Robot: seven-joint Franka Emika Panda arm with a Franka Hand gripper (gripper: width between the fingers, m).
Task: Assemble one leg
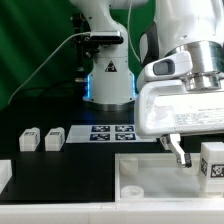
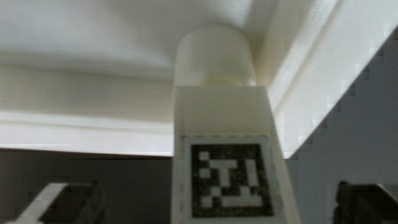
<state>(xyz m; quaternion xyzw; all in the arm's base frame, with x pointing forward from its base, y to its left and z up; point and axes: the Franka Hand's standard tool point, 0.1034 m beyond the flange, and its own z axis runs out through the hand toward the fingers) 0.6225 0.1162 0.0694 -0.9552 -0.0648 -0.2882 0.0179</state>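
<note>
The leg [image 2: 228, 150] is a white block with a black-and-white tag. In the wrist view it lies between my two dark fingertips [image 2: 64, 202], with a clear gap on each side. Its rounded far end points at the large white tray-like piece [image 2: 107, 110]. My gripper [image 2: 217, 208] is open and touches nothing. In the exterior view the gripper [image 1: 186, 156] hangs low at the right, over the tray-like piece [image 1: 130, 180]. The tagged leg [image 1: 212, 165] stands just to the exterior view's right of the one visible finger [image 1: 178, 150]. The other finger is hidden.
Two more small white blocks [image 1: 28, 140] [image 1: 54, 137] lie on the black table at the exterior view's left. The marker board [image 1: 110, 132] lies in the middle in front of the arm's base [image 1: 108, 85]. A green backdrop stands behind.
</note>
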